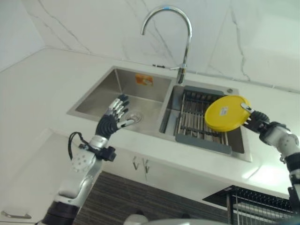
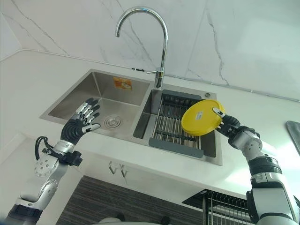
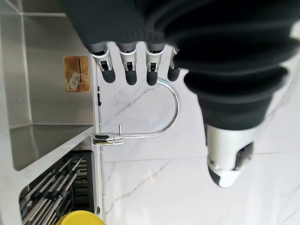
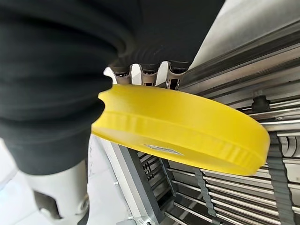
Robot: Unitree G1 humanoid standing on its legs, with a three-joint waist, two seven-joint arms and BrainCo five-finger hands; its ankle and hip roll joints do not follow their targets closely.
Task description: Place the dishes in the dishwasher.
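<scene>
Over the right basin of a stainless steel double sink (image 2: 96, 93), the robot's right hand (image 2: 228, 124) pinches a round yellow plastic dish (image 2: 201, 117) by its rim, tilted above a dark metal draining rack (image 2: 173, 124). Its left hand (image 2: 79, 123), fingers spread, hovers at the white bench's (image 2: 42, 75) front edge beside the left basin.

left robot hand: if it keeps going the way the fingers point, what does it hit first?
Likely the faucet: the open left robot hand hangs over the left sink basin, fingers aimed toward it and the marble wall. Depth is unclear.
</scene>
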